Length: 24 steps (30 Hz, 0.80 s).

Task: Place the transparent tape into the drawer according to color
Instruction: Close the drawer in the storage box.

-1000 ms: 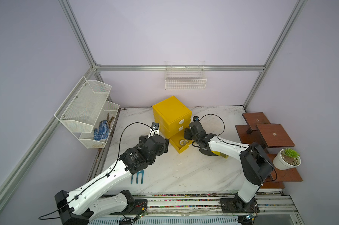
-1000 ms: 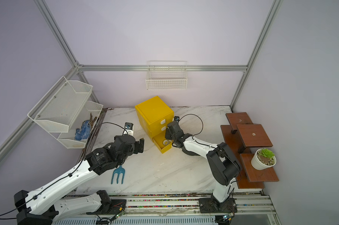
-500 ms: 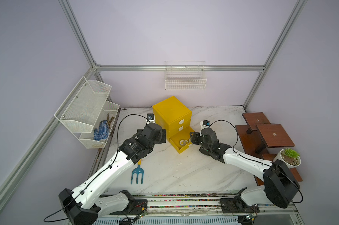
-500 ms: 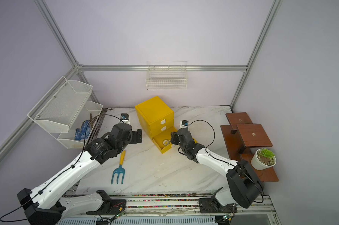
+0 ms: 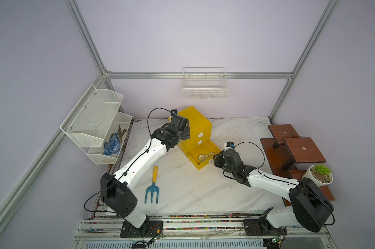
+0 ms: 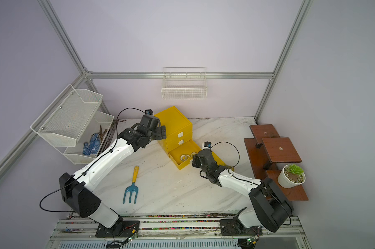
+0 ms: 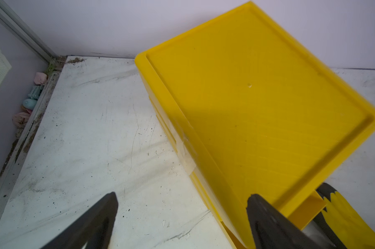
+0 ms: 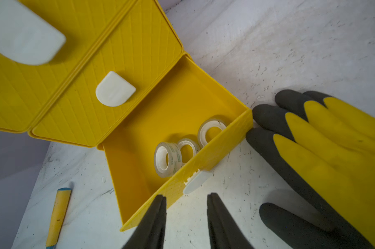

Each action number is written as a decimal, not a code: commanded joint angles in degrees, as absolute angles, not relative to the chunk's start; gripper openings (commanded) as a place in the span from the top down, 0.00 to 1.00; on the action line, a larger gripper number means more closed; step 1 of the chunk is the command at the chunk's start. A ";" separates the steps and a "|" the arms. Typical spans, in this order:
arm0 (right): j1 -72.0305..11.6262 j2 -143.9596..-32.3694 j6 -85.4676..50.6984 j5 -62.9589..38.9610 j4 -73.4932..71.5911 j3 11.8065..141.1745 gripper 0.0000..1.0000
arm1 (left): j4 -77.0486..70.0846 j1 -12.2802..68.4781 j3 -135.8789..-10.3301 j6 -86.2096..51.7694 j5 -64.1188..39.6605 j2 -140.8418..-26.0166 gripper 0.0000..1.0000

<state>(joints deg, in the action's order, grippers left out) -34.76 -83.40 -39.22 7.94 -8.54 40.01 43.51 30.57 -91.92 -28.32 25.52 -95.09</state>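
Bottom drawer (image 8: 139, 120) stands pulled out toward the near right, with three tape rolls (image 8: 168, 159) bunched against its front wall, rims too pale to name a colour. Right gripper (image 8: 186, 207) hovers just before that front, jaws narrowly apart and empty. Left gripper (image 7: 182, 215) gapes wide over the cabinet (image 7: 257, 97) at its top left edge, contact unclear. Glove (image 8: 322, 151), right of the drawer, runs out of frame.

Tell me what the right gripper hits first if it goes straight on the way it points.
Probably the white tab handle on the front wall of the open bottom drawer, just ahead of the right gripper. The tape rolls lie behind that wall. Depth is unclear.
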 commanded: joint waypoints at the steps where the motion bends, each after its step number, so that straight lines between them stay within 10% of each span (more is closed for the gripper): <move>1: -34.55 -87.67 -39.83 4.76 -9.89 41.65 0.64 | 44.30 29.71 -94.40 -29.88 24.17 -95.47 0.02; 24: -33.89 -110.13 -41.56 -5.24 -38.85 52.92 0.64 | 44.34 29.36 -91.45 -28.92 22.11 -96.42 0.00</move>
<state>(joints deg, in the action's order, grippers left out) -34.33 -107.83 -39.99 -2.98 -30.30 51.79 43.24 29.69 -92.64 -29.39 22.68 -96.42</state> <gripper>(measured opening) 0.358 0.999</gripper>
